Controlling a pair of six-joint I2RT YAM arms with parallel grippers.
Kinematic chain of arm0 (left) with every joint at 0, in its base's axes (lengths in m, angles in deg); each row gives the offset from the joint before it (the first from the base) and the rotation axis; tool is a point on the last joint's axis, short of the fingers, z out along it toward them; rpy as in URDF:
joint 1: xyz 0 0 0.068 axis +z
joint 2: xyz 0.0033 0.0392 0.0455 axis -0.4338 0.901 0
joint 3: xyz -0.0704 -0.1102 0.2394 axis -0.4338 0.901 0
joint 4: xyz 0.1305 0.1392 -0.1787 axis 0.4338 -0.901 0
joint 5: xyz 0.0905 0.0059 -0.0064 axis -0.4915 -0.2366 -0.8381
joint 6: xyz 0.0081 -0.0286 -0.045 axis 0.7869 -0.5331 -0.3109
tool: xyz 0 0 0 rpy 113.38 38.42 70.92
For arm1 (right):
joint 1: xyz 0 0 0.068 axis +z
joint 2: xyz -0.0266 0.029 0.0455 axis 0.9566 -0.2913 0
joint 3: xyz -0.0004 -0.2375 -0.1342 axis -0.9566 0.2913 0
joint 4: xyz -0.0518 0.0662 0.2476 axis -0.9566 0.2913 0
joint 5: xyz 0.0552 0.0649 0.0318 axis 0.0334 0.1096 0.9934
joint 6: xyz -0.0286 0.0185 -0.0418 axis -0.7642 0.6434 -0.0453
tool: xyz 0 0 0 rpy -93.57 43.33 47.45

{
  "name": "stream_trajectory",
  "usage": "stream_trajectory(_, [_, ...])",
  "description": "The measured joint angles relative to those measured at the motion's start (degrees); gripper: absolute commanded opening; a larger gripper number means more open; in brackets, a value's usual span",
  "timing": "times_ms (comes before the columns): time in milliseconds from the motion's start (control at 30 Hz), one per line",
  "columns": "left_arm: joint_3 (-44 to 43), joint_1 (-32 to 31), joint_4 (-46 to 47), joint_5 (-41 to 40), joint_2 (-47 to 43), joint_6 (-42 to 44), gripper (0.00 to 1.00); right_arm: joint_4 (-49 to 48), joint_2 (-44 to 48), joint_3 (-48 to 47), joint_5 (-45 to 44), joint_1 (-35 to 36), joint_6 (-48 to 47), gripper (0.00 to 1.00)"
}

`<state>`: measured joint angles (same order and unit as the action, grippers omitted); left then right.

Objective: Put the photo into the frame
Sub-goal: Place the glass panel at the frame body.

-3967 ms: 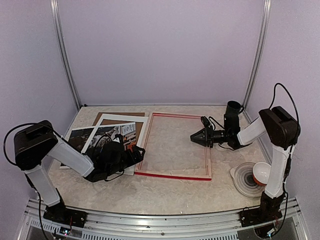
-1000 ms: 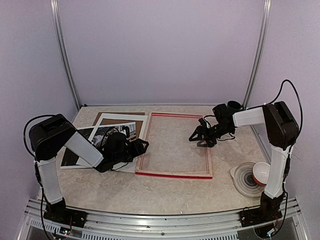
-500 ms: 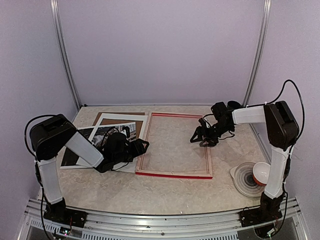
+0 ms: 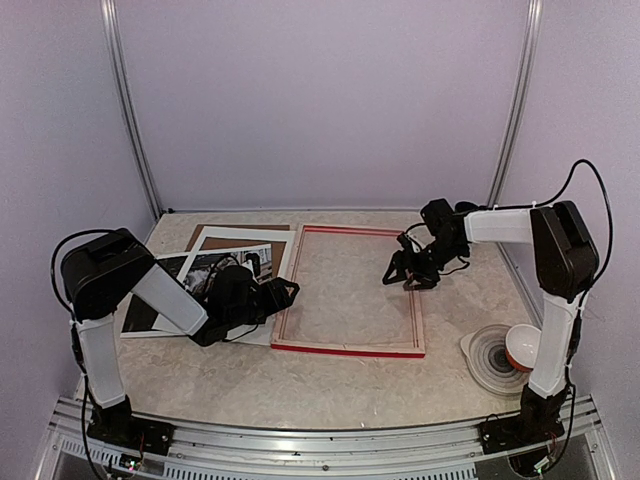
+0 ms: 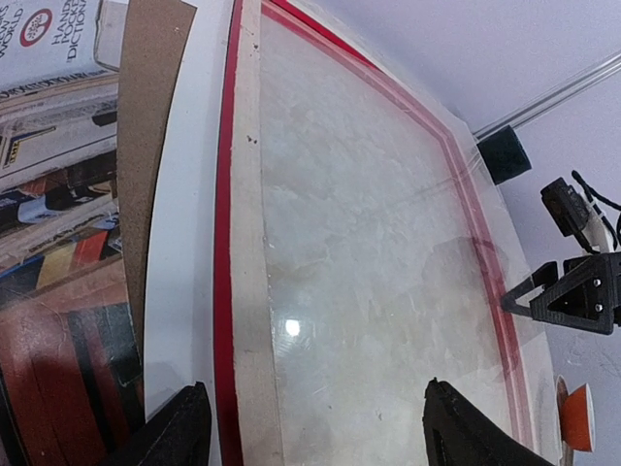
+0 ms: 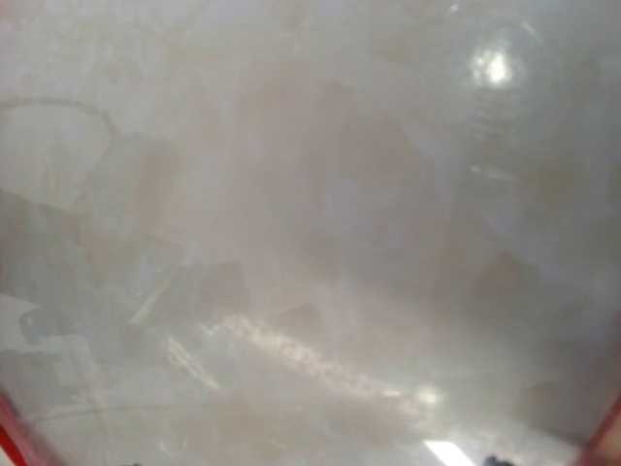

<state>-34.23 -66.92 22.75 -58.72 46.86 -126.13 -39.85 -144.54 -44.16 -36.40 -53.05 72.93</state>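
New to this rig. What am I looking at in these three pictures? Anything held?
A left arm and a right arm, each with a two-finger gripper, stand at the near edge of the table. The wide picture looks down from above and behind; the other two come from wrist cameras. On the table lie a red frame, a photo, a white mat on a brown board, a plate and a bowl. The left gripper and right gripper are open near the frame, holding nothing.
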Motion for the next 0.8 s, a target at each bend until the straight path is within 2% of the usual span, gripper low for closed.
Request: stream_trajectory(800, [0.24, 0.00, 0.70, 0.20, 0.17, -0.24, 0.74, 7.80, 0.00, -4.02, -7.91, 1.57, -5.14, 0.76])
